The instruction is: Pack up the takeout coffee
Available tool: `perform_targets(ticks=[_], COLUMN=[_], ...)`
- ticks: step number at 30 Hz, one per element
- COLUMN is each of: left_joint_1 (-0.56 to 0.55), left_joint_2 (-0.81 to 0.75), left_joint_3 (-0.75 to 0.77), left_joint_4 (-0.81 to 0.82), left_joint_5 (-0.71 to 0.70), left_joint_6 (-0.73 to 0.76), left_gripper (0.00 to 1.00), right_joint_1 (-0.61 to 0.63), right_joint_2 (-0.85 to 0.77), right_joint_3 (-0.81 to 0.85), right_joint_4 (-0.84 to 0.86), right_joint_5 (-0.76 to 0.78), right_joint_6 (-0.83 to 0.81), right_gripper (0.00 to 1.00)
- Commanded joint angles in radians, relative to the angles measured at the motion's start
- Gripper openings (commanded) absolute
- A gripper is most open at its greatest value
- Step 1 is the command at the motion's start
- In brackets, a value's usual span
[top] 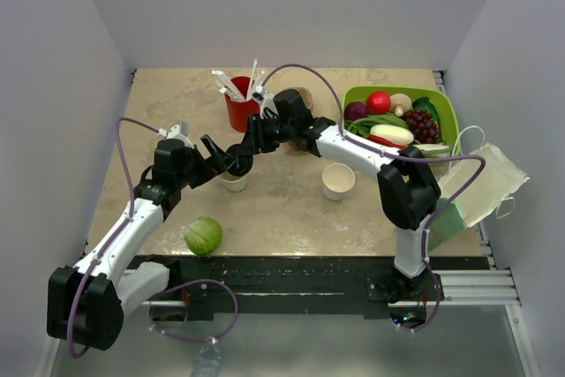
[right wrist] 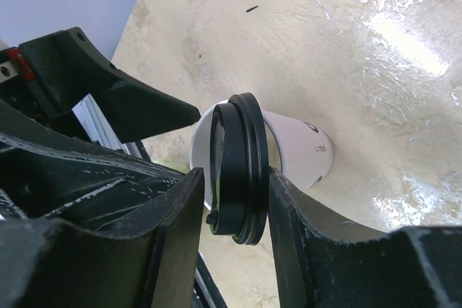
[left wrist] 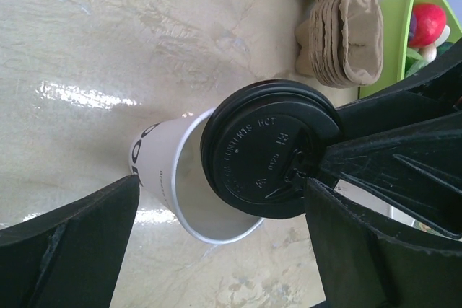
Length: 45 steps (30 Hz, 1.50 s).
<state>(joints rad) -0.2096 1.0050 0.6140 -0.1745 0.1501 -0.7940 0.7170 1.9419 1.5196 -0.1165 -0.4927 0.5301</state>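
Black lid: clamped between right fingers, tilted over white cup, left of desk centre. Left fingers: spread wide, flanking cup.

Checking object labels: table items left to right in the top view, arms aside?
Cabbage, left white cup, right white cup, green basket, white bag. Red cup skipped: it lines up above the left white cup.

Robot lab booth: white partition walls around a marble-look tabletop.
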Motion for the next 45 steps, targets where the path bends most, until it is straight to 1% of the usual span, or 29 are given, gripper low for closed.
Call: perform_targets(ticks=[1,10,14,24,39,45], left_joint_1=[0.009,0.009,0.009,0.009,0.01,0.012], left_joint_2=[0.018,0.035,0.034,0.004,0.024,0.018], left_joint_3=[-0.014,-0.013,-0.02,-0.039,-0.06,-0.066], left_joint_4=[0.086,0.087,0.086,0.095,0.153,0.145], left_joint_5=[0.058,0.072,0.074,0.06,0.092,0.085], left_joint_6=[-0.022,-0.024,-0.027,-0.039,-0.073,-0.077], left_gripper=[0.99,0.98,0.98,0.97,0.94,0.93], right_joint_1=[-0.002,-0.002,-0.004,-0.004,0.012,0.021], right_joint_2=[0.003,0.017,0.02,0.031,0.046,0.048], right_joint_3=[0.002,-0.019,-0.018,-0.021,-0.013,-0.003], right_joint_4=[-0.009,-0.012,-0.012,0.0,0.009,-0.002], right_joint_5=[-0.026,0.0,0.008,-0.047,-0.052,-0.044], right_joint_6=[-0.012,-0.012,-0.019,-0.015,-0.002,-0.013], right_gripper=[0.43,0.43,0.46,0.47,0.55,0.56])
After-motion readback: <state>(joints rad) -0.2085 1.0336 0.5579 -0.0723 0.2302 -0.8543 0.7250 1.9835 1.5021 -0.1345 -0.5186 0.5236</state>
